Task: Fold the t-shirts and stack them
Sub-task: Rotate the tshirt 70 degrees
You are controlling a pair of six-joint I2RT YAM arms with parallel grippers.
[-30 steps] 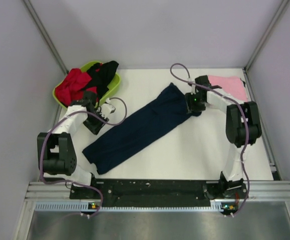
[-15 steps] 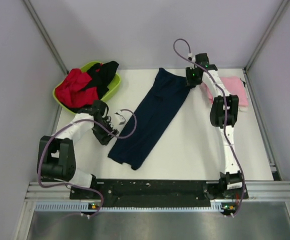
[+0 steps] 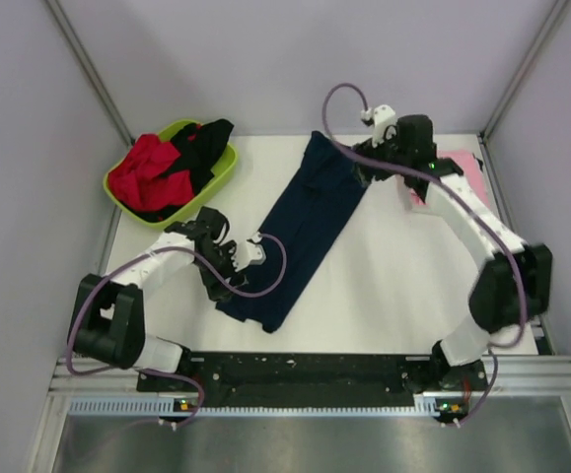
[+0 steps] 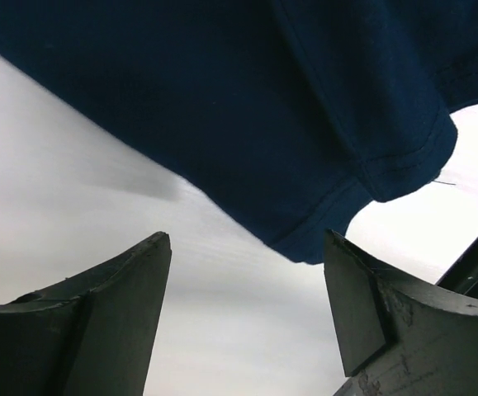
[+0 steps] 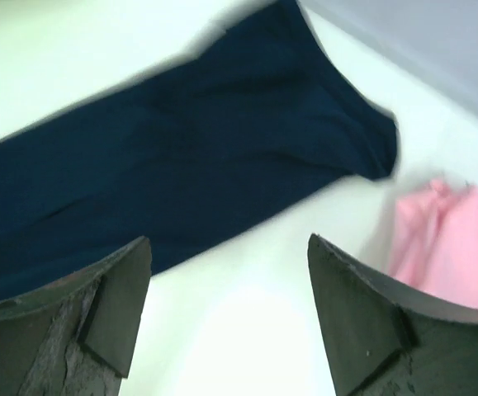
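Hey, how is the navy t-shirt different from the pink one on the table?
The navy t-shirt is dark; the pink t-shirt is pale. The navy t-shirt stretches as a long strip diagonally across the middle; the pink t-shirt sits in the far right corner, showing a much smaller patch. Both lie on the table.

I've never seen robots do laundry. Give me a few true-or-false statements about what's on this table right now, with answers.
1. The navy t-shirt lies on the table as a long, narrow strip. True.
2. The green basin is empty. False: a red t-shirt and a black t-shirt sit in it.
3. The left gripper and right gripper both stand open, holding nothing. True.
4. The pink t-shirt lies on the navy one. False: it lies apart, near the table's far right corner.
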